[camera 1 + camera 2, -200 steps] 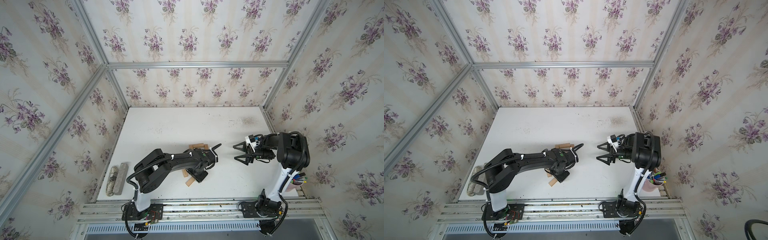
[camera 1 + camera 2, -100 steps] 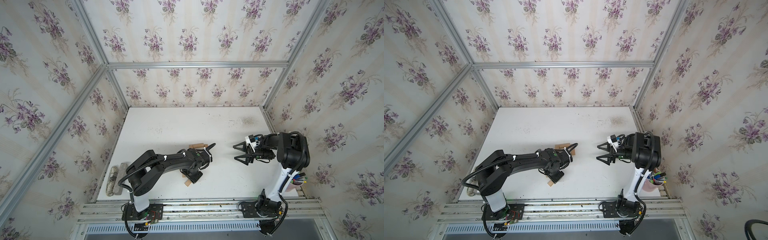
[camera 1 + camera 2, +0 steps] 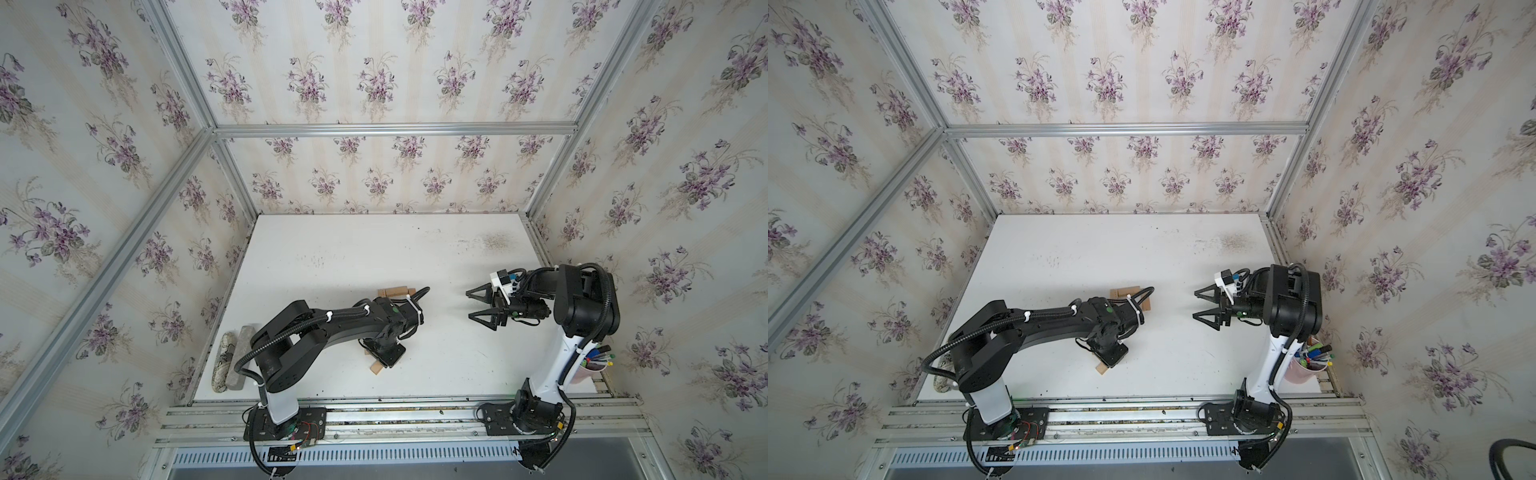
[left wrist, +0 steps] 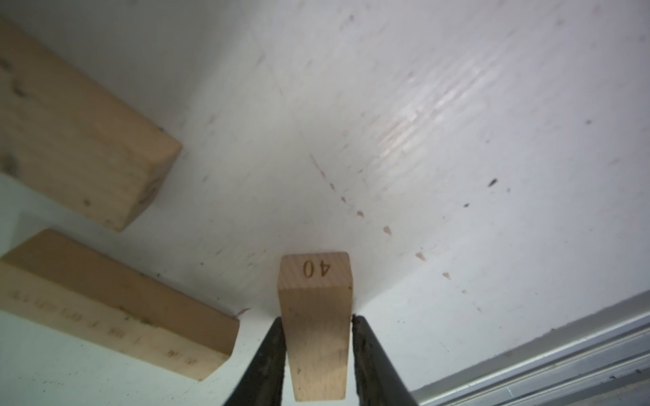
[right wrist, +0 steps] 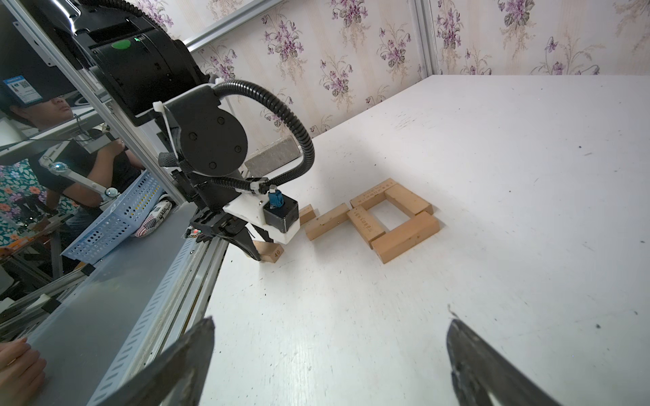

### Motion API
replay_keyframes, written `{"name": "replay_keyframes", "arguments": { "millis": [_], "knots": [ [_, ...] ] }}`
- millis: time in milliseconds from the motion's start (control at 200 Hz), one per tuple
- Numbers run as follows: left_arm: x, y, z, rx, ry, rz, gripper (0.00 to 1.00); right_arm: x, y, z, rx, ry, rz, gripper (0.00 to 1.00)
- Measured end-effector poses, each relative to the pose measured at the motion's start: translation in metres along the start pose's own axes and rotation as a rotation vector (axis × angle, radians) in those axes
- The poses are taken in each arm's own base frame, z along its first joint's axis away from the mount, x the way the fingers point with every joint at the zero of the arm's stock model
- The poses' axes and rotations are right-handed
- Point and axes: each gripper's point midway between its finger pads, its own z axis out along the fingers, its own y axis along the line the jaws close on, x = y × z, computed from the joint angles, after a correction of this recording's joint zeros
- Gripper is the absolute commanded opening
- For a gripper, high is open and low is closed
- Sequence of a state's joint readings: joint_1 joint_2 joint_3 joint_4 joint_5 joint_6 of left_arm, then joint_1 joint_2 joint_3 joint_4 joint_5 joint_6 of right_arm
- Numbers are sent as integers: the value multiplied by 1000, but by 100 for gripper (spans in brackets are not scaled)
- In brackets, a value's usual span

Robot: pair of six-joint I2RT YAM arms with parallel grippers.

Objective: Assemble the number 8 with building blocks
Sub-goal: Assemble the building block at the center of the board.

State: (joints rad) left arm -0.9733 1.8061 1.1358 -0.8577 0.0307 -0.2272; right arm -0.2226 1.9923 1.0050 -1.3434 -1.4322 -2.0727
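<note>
My left gripper (image 4: 316,317) is shut on a tan building block (image 4: 314,281) stamped "40", low over the table near the front edge. That held block (image 3: 376,368) (image 3: 1100,369) (image 5: 271,251) sticks out from under the left wrist. Four building blocks (image 5: 390,218) lie in a closed square, and two more blocks (image 5: 325,222) lie in a line between the square and the left gripper. In both top views the left arm hides most of them, and only the far blocks (image 3: 395,291) (image 3: 1127,293) show. My right gripper (image 3: 478,307) (image 3: 1204,305) (image 5: 330,323) hovers open and empty to the right.
A grey stone-like bar (image 3: 243,357) and a mottled oblong (image 3: 222,361) lie at the table's left edge. A pink cup of pens (image 3: 592,365) stands at the front right corner. The metal rail (image 3: 374,411) runs along the front edge, close to the held block.
The left gripper shifted slightly left over the front block, then its jaws closed on it. The right arm has not moved.
</note>
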Motion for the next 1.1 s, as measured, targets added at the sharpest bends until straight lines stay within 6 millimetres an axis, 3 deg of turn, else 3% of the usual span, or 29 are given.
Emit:
{"name": "replay_keyframes", "arguments": {
  "millis": [160,425,665,1099],
  "knots": [
    [0,-1,2,-2,31,31,9,0,0,0,0,0,0,100],
    [-4,-3,2,-22,90,153,8,0,0,0,0,0,0,100],
    [-35,-16,-4,-13,-9,284,4,0,0,0,0,0,0,100],
    [-66,-24,-5,-58,-62,514,1,0,0,0,0,0,0,100]
  ]
}}
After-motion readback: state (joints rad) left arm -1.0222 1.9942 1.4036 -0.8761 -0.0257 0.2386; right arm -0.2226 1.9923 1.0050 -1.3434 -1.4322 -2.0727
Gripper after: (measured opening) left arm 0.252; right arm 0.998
